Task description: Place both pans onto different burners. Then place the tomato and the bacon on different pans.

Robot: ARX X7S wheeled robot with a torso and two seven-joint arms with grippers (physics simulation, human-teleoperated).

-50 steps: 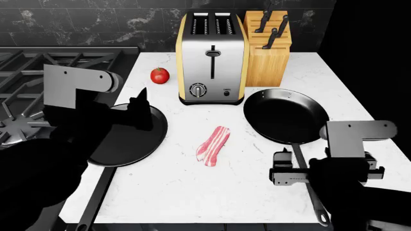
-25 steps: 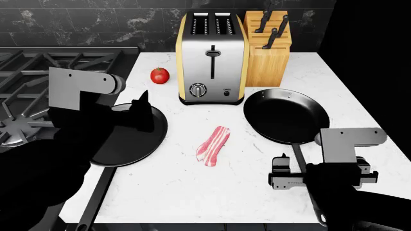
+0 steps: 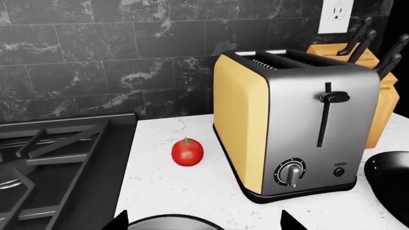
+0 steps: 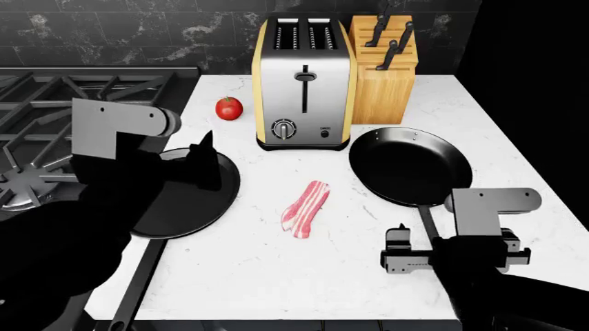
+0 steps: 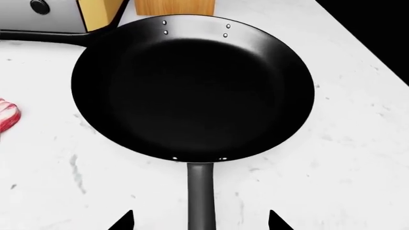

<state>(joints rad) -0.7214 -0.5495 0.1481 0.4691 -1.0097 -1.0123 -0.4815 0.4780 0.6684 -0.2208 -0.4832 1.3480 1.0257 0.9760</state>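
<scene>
Sinking toward the worktop (image 4: 276, 276), the right pincer (image 4: 402, 256) had come lower, its fingers apart astride the deep pan's handle (image 5: 200, 196). The left pincer (image 4: 204, 158), also apart, barely shifted over the flat pan (image 4: 189, 200). No pan was lifted yet.

The tomato (image 3: 187, 152) sits on the counter (image 3: 179, 191) between toaster (image 3: 297, 124) and range (image 3: 51, 167)

White counter (image 4: 267, 276); pans (image 4: 410, 167), tomato (image 4: 229, 108), bacon (image 4: 305, 208), toaster (image 4: 304, 83)
</scene>
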